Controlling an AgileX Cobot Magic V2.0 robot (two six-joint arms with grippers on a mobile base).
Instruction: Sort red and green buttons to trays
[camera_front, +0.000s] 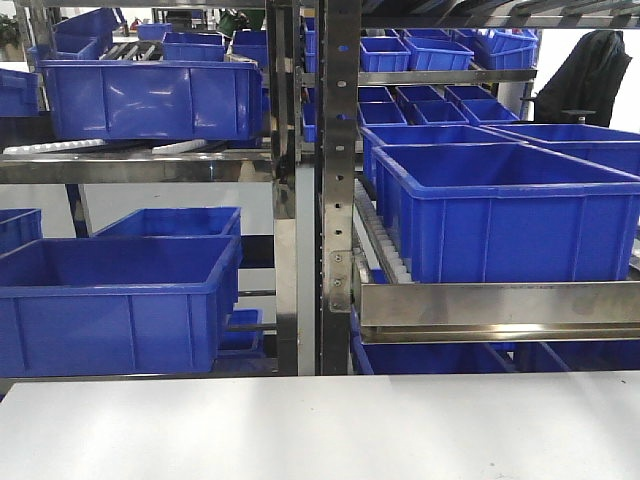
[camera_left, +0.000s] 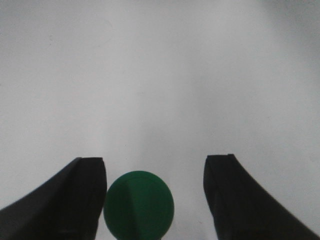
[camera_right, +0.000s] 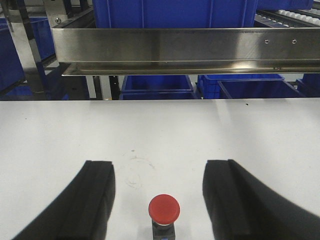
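Green button (camera_left: 139, 205) inside wide-open left tool (camera_left: 156, 160), red button (camera_right: 164, 208) inside wide-open right tool (camera_right: 160, 164).

Both grippers open, jaws spread wide.
The left gripper (camera_left: 156, 160) pitches steeply downward, the right gripper (camera_right: 160, 162) sits nearer level; each holds its two dark jaws well apart, tips pointing forward.

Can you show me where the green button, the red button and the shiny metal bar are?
green button (camera_left: 139, 205): left wrist view, middle of its round cap.
red button (camera_right: 164, 207): right wrist view, top of its red cap.
shiny metal bar (camera_right: 165, 45): right wrist view, its flat front face.
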